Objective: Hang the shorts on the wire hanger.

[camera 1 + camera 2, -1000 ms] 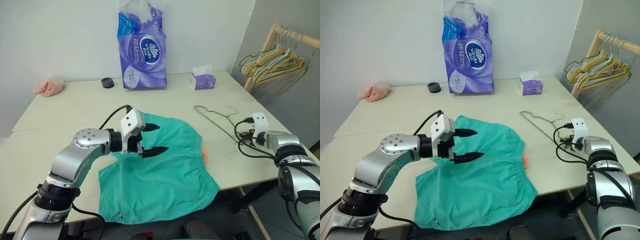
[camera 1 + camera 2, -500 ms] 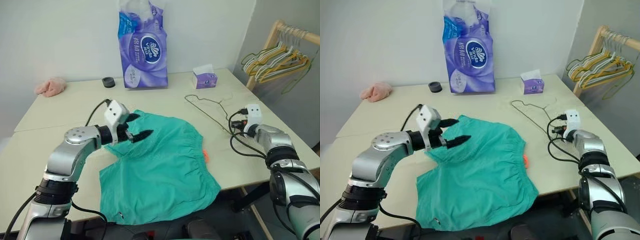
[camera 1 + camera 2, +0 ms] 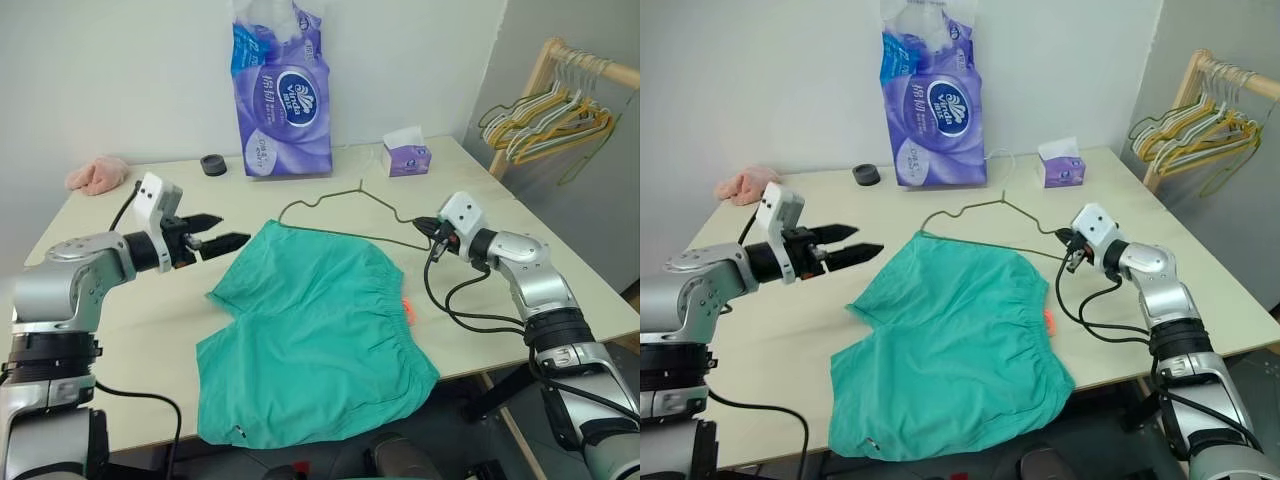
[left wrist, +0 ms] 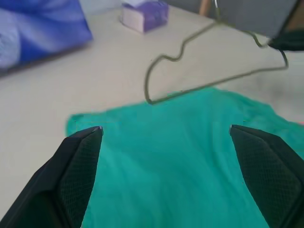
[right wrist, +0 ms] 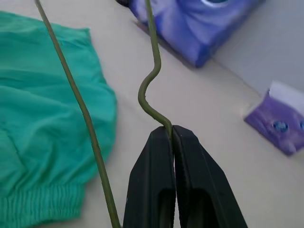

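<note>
Teal shorts (image 3: 310, 335) lay flat at your table's near edge (image 3: 500, 365), their hem hanging over it. Your left gripper (image 3: 222, 230) had pulled off them to the left, jaws spread wide and empty, over bare tabletop. Your right gripper (image 3: 428, 232), jaws clamped on the wire hanger (image 3: 345, 205), had lifted it across above the shorts' far side. Beyond stood the tissue pack (image 3: 282, 90).

I read a plain test room staged for laundry work, bare white walls, pale table (image 3: 420, 190), wooden rack (image 3: 545, 70) of spare hangers (image 3: 545, 115), bulk tissue pack (image 3: 282, 95), tissue box (image 3: 406, 157)
</note>
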